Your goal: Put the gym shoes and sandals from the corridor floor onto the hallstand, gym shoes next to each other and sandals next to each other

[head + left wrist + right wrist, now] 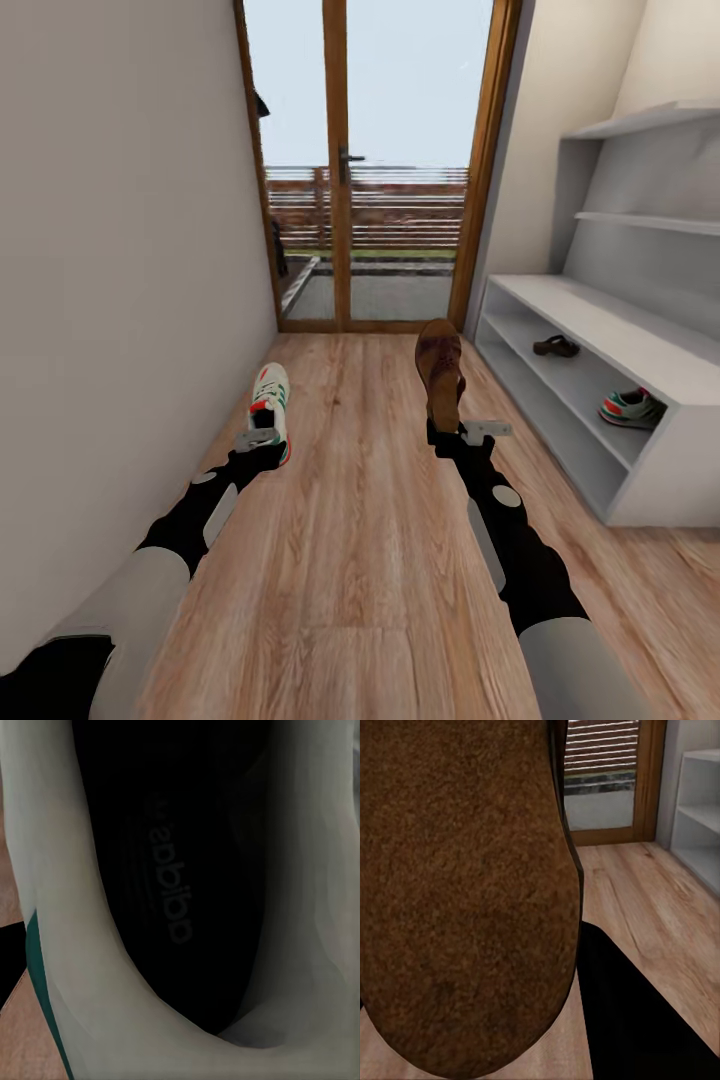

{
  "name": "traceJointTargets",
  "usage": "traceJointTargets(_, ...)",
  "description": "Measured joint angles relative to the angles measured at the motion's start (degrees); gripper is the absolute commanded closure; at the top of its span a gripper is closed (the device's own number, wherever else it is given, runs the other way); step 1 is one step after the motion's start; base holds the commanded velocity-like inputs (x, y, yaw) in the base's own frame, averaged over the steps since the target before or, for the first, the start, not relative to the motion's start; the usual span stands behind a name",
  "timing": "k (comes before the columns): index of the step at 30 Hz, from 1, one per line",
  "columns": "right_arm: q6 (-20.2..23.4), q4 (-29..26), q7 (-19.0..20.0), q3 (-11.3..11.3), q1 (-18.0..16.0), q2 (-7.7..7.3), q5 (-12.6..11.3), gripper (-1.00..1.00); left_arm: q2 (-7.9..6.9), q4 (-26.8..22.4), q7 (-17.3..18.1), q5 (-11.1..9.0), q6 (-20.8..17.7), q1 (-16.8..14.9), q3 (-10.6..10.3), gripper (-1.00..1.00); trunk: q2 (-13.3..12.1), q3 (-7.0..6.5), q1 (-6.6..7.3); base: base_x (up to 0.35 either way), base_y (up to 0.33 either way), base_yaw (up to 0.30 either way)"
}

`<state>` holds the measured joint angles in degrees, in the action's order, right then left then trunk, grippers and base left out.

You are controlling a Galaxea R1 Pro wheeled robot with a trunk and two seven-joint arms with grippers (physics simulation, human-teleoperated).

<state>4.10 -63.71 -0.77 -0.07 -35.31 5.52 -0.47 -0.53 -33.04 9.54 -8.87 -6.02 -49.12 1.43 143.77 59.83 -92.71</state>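
1. Left gripper (pixel 258 438) clamped on gym shoe (pixel 270 400), lower left; light, soft upper, so grip at heel collar.
2. Right gripper (pixel 462 432) clamped on sandal (pixel 440 372), centre; stiff, flat, light.
3. Hallstand (pixel 600 330), right: one shoe, one sandal shelved.

Faint mirrored lettering reading "adidas" runs along the dark insole (pixel 169 881) inside the gym shoe (pixel 82 967).

Hallstand (pixel 640 350) at right w/ sandal (pixel 556 347) & gym shoe (pixel 632 407) in its shelves, glass door (pixel 380 170) ahead

Head camera overlooks corridor floor (pixel 350 520); wrist cameras press close, seemingly against footwear.
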Motion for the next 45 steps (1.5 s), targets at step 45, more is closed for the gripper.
traceJointTargets(45,-0.06,-0.22,0.0,-0.17,0.01,-0.01,-0.24,1.0,0.02,0.01,0.0,0.0,0.01,-0.01,0.0,1.0,0.0,-0.23,0.0,0.327,0.041,-0.039)
